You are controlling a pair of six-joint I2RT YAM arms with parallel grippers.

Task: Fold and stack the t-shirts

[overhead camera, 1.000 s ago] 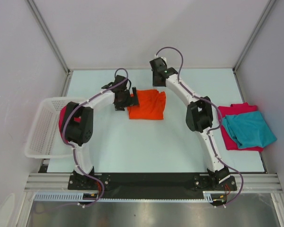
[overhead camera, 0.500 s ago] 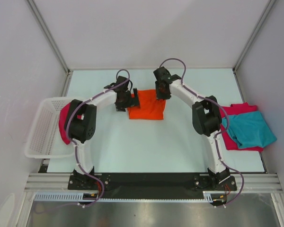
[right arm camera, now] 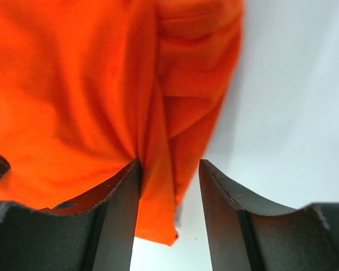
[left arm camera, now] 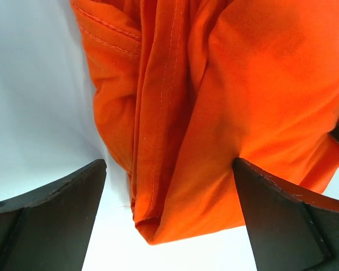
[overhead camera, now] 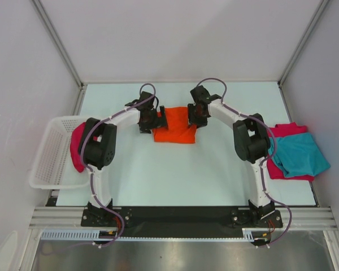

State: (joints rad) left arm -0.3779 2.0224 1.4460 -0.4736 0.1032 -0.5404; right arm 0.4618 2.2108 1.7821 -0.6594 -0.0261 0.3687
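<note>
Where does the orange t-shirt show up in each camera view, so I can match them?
Top external: orange t-shirt lies mid-table toward the far edge, between left claw and right claw.
Left wrist: orange t-shirt fills the top and right.
Right wrist: orange t-shirt fills the upper left.
Shared landmark: the pale table beside the shirt.

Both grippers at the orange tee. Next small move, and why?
Probably close both on the orange tee: the left gripper stands open astride its left edge, the right gripper open with the right edge between its fingers; neither pinches cloth yet.
</note>
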